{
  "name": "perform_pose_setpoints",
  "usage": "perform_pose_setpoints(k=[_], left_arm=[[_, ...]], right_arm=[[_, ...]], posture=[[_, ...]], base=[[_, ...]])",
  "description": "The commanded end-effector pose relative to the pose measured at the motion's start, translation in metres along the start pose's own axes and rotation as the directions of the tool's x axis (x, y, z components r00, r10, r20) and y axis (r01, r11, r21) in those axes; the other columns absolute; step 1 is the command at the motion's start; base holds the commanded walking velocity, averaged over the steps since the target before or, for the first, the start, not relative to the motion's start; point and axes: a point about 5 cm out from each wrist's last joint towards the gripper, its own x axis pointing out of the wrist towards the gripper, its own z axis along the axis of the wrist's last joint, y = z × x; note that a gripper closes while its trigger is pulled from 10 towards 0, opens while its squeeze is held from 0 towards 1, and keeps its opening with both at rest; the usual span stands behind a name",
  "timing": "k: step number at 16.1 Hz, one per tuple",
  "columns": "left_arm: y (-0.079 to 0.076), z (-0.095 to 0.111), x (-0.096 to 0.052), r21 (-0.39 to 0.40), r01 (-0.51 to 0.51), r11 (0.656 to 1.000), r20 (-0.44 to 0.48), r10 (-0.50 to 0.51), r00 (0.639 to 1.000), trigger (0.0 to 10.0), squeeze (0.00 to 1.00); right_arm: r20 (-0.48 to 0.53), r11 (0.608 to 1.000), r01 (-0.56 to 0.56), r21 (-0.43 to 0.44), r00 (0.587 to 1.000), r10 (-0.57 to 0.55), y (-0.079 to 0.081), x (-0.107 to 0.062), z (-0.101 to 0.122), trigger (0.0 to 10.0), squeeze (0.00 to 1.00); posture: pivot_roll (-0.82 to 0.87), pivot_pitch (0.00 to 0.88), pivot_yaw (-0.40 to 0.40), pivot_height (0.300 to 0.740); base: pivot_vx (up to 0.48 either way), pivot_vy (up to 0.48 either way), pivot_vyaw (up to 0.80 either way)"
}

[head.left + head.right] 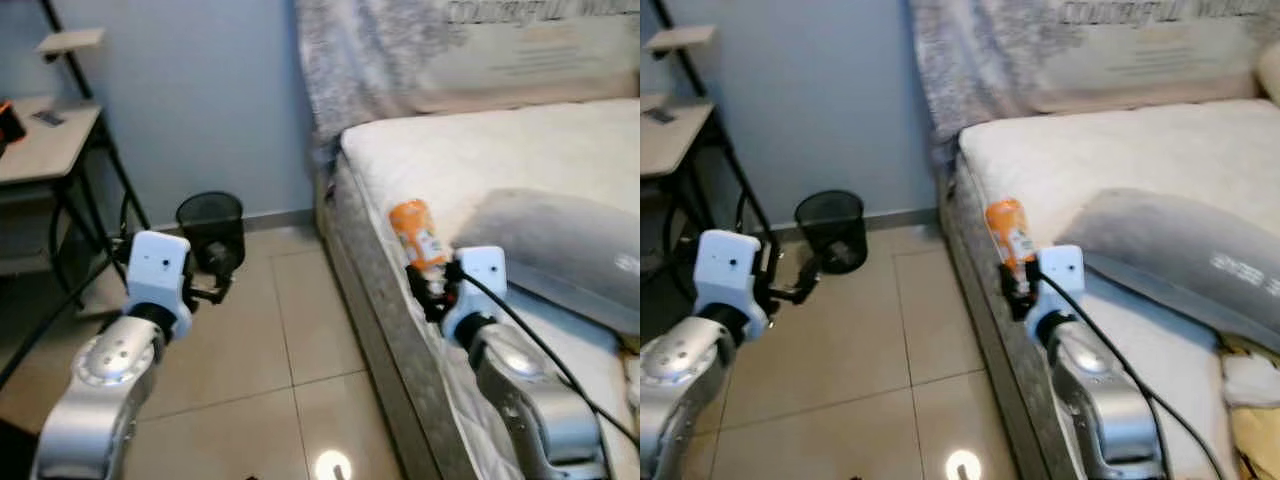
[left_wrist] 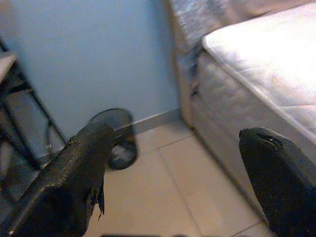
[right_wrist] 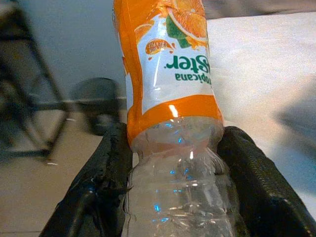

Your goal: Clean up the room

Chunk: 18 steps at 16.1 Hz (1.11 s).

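An empty plastic bottle (image 1: 420, 236) with an orange juice label is held up over the near edge of the bed (image 1: 500, 150). My right gripper (image 1: 430, 285) is shut on the bottle's clear lower part (image 3: 173, 182), one black finger (image 3: 98, 182) on each side. A black mesh waste bin (image 1: 212, 232) stands on the tiled floor against the blue wall. My left gripper (image 1: 212, 285) is held out over the floor in front of the bin, open, with nothing between its fingers (image 2: 74, 182).
A grey pillow (image 1: 560, 245) lies on the bed beside the bottle. A desk (image 1: 45, 140) with black legs stands at the left by the wall. Tiled floor (image 1: 280, 350) runs between desk and bed. A patterned blanket (image 1: 350, 60) hangs at the bed's head.
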Motion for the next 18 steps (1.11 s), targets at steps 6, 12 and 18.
perform_pose_setpoints(k=[6,12,18], left_arm=[[-0.008,0.003,0.004,0.006,0.042,0.999,0.016,-0.042,0.999,10.0,0.00],[-0.009,0.004,0.004,0.011,0.063,0.998,0.024,-0.063,0.998,10.0,0.00],[-0.008,0.007,0.005,0.010,0.071,0.997,0.036,-0.072,0.997,10.0,0.00]], right_arm=[[-0.006,0.998,-0.054,0.024,0.999,0.054,0.008,-0.003,-0.005,10.0,0.00],[-0.023,0.999,0.020,0.027,1.000,-0.019,-0.006,-0.003,-0.011,10.0,0.00],[-0.017,0.999,0.020,0.040,1.000,-0.019,-0.005,-0.001,-0.010,10.0,0.00]], posture=[[-0.07,0.000,0.014,0.740],[-0.06,0.000,0.005,0.740],[-0.05,0.000,0.002,0.740]], base=[[0.260,0.000,0.53],[0.264,0.000,0.00],[0.322,0.000,0.00]])
